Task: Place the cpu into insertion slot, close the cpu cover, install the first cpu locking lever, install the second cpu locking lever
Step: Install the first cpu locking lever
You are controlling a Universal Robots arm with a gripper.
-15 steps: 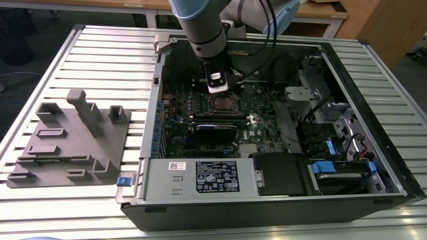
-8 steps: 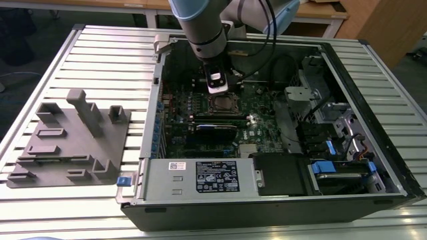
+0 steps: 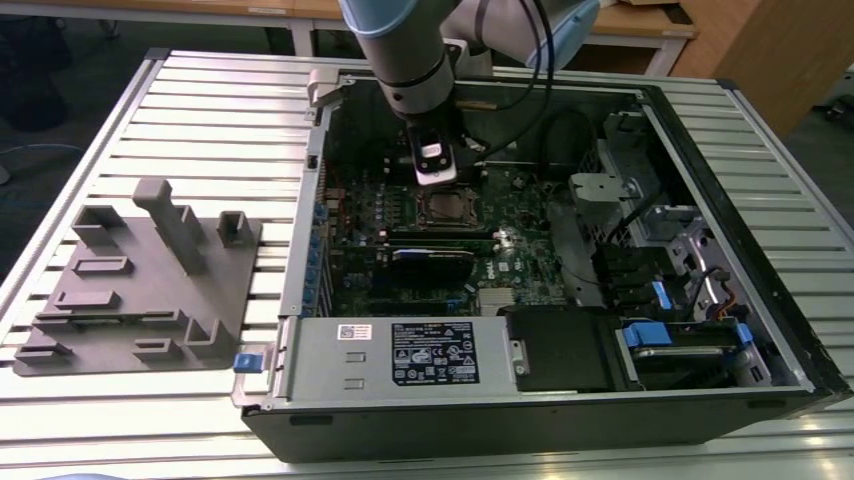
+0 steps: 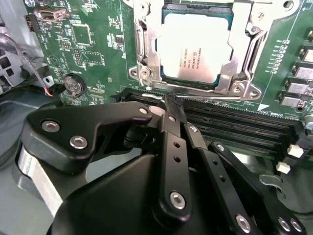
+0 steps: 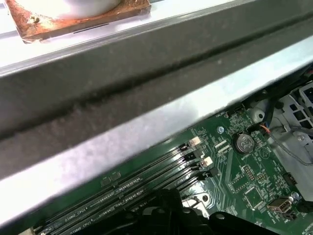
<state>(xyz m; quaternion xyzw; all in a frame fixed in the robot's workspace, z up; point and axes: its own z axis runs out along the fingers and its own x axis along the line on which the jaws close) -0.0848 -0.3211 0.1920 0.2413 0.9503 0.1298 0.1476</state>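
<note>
Open computer case (image 3: 534, 430) lying on a slatted metal table (image 3: 200, 90), green circuit board (image 3: 360, 210) exposed. Robot arm (image 3: 400, 50) hanging from above, with the gripper (image 3: 439, 180) just over the insertion slot (image 3: 447, 208) near the middle of the board. Grey moulded fixture (image 3: 140, 280) on the table toward the exterior view's left, well apart from the case. Silver-grey labelled box (image 3: 434, 352) along the case edge nearest the camera.

In the second wrist view, black gripper (image 4: 169, 104) with fingertips drawn together, poised over the memory slots (image 4: 234, 122) just beside the socket. The cpu (image 4: 193, 49) seated in the socket, dull silver top showing through the window of the cpu cover (image 4: 239, 39), which lies flat over it. Round coin battery (image 4: 73, 84) near the board's edge.
</note>
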